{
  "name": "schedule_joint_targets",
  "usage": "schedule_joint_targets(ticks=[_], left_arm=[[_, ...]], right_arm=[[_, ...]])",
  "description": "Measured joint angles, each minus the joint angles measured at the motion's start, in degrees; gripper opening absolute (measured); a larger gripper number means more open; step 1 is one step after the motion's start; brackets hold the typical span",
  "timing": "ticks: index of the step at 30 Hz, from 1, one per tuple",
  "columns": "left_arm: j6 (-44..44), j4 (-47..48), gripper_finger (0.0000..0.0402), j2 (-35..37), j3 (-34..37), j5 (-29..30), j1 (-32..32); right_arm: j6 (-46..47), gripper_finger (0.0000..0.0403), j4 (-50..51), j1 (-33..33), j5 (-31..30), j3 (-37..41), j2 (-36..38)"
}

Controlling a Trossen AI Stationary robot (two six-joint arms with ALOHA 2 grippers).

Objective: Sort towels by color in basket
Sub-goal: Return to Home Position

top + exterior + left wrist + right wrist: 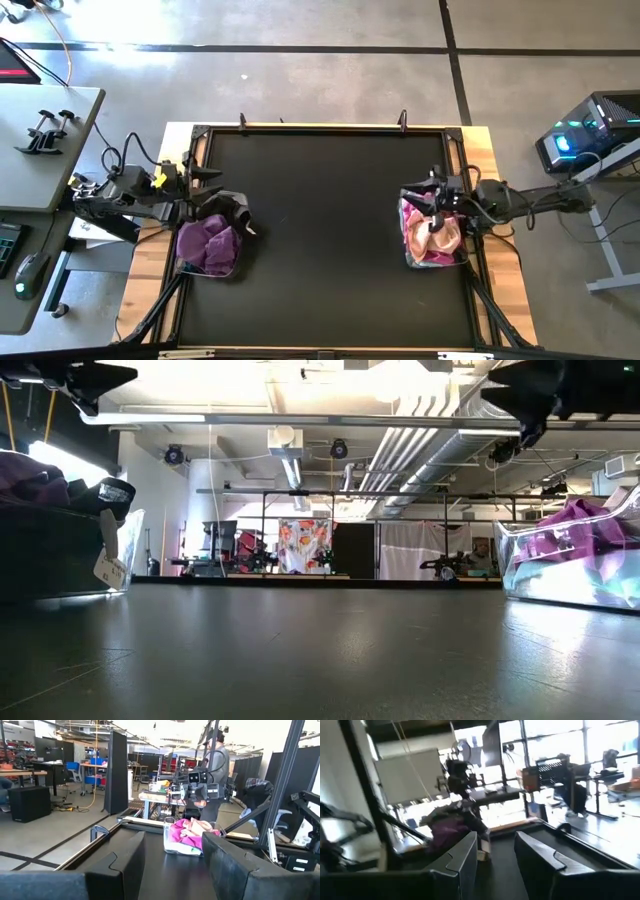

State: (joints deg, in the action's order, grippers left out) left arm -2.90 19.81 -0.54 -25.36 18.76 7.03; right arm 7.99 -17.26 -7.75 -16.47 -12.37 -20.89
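Two clear baskets stand on the black mat. The left basket (208, 247) holds purple towels (207, 243), and a black towel (228, 206) drapes over its far rim. The right basket (433, 238) holds pink, magenta and white towels (437, 235), with some pale mint showing through its wall in the low view (610, 585). My left gripper (212, 186) hovers open above the far end of the left basket, empty (172, 855). My right gripper (432, 196) hovers open above the far end of the right basket, also empty (495, 847).
A black frame (325, 128) edges the mat, and wooden table strips (505, 290) lie outside it. The bare mat (325, 240) stretches between the two baskets. A white tag (110, 567) hangs from the left basket. A person (218, 765) stands beyond the table's right side.
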Motion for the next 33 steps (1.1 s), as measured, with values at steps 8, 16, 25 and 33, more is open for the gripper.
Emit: schedule_joint_targets(ticks=[8,16,25,33], left_arm=[[0.0,0.4,0.0181,-0.1,0.3,0.1,0.0],[-0.2,0.5,0.0181,-0.2,0.3,0.1,0.0],[-0.5,0.6,0.0181,-0.2,0.3,0.1,0.0],[-0.8,1.1,0.0181,-0.2,0.3,-0.1,0.0]], right_arm=[[1.0,0.0128,1.7,0.0,5.7,6.3,5.4],[-0.8,0.0128,2.5,0.0,8.5,9.3,6.6],[0.3,0.0128,16.9,0.0,7.0,9.3,18.8],[1.7,0.0128,17.9,-0.2,8.9,10.2,20.4]])
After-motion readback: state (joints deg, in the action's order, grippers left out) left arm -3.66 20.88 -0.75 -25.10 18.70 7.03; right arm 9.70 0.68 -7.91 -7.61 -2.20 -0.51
